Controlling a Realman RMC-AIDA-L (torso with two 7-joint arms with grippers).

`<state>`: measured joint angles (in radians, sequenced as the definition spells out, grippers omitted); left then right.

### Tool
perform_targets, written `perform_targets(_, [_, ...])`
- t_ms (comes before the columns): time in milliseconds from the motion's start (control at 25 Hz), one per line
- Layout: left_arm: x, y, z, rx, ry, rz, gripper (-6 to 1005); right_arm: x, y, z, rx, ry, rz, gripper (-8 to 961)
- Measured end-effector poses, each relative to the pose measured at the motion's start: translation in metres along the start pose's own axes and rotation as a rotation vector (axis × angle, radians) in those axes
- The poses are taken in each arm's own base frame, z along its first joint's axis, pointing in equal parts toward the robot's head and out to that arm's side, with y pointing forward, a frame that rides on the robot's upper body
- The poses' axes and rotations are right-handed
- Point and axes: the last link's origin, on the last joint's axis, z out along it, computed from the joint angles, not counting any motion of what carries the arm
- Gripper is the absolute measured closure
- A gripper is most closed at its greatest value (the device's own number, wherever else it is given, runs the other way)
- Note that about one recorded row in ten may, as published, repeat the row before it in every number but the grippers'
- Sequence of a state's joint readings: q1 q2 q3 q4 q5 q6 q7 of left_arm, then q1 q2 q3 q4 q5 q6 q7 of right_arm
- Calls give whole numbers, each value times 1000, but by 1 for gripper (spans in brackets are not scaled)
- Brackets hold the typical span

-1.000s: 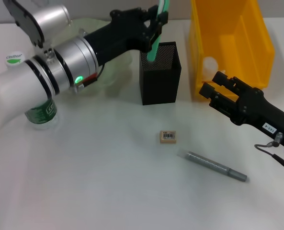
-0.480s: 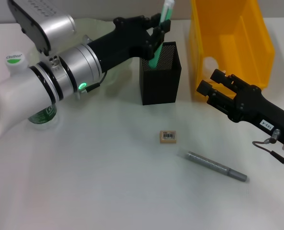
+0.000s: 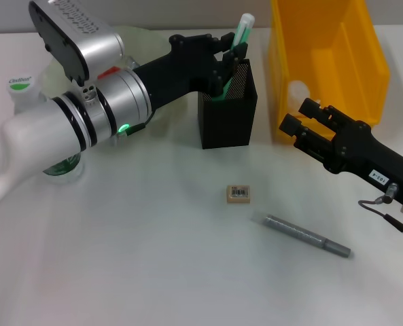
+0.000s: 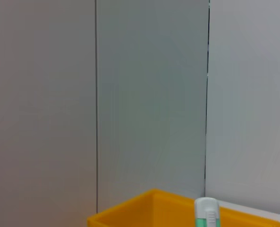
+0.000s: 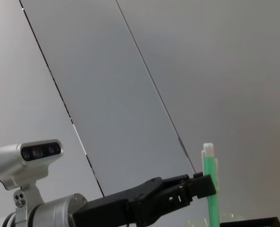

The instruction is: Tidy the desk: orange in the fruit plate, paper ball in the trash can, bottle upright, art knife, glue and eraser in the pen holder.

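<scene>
Left gripper (image 3: 223, 62) over pen holder (image 3: 227, 112), fingers clamped on green-white stick (image 3: 238, 37) – stick stands almost upright, lower end inside cup, so release drops it in. Right gripper (image 3: 300, 125) near trash can (image 3: 327, 61), jaws apart, empty. Eraser (image 3: 238, 193) on desk below holder, grey knife (image 3: 302, 235) beside – both nearer right arm. Knife long axis runs toward that arm.
</scene>
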<state>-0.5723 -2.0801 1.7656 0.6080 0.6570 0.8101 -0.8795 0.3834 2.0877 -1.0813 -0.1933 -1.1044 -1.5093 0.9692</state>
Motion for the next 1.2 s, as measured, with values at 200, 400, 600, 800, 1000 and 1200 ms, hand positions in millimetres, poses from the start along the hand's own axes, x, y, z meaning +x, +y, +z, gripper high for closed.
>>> perform_targets(200, [-3, -1, -2, 10, -5, -13, 691, 0, 0, 0, -1, 0, 0, 267])
perform_targets(400, [-4, -2, -3, 16, -3, -22, 685, 0, 0, 0, -1, 0, 0, 267])
perform_targets(600, [-7, -1, -4, 16, -7, -28, 685, 0, 0, 1, -1, 0, -1, 267])
perform_targets(800, [2, 5, -8, -24, 47, -76, 685, 0, 0, 0, -2, 0, -1, 267])
perform_targets(1000, [24, 13, -30, -102, 53, -100, 686, 0, 0, -4, 5, 0, 1, 267])
perform_targets(1200, [39, 14, -50, -132, -25, -56, 686, 0, -1, -5, 6, -2, 1, 266])
